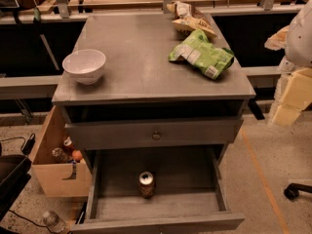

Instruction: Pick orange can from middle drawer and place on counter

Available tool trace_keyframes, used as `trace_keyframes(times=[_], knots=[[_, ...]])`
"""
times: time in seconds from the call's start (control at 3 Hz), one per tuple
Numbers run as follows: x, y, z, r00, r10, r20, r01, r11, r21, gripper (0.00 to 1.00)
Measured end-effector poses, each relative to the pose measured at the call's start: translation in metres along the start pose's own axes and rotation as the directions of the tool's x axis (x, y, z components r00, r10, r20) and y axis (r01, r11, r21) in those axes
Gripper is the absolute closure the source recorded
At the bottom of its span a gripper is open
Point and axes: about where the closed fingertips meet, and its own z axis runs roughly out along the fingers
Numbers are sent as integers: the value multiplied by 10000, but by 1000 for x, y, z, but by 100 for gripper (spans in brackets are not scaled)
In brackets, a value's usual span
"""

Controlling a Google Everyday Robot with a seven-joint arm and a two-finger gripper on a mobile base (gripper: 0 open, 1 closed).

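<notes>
The orange can [146, 184] stands upright on the floor of the open middle drawer [161, 207], near the middle, silver lid up. The drawer is pulled out toward me, below the grey drawer with the round knob [156, 135]. The counter [141, 69] is the grey top of the cabinet above. My gripper [288, 106] is at the far right edge of the view, at the end of the pale arm, beside the cabinet's right side above counter height. It is well apart from the can and holds nothing that I can see.
On the counter are a white bowl [84, 65] at the left, a green snack bag [201, 54] at the right and a yellow bag [191, 22] behind it. A cardboard box [51, 172] with small items stands left of the cabinet. A plastic bottle [52, 222] lies on the floor.
</notes>
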Motion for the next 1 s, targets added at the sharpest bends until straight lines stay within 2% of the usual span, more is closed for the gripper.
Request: trace_keyframes(times=[0.33, 0.67, 1.0], knots=[[0, 0, 0, 10000, 0, 1, 0, 10000, 2, 0], [-7, 9, 18, 9950, 159, 982, -173, 9998, 138, 0], [-12, 49, 50, 9696, 451, 2406, -479, 9988, 55, 0]])
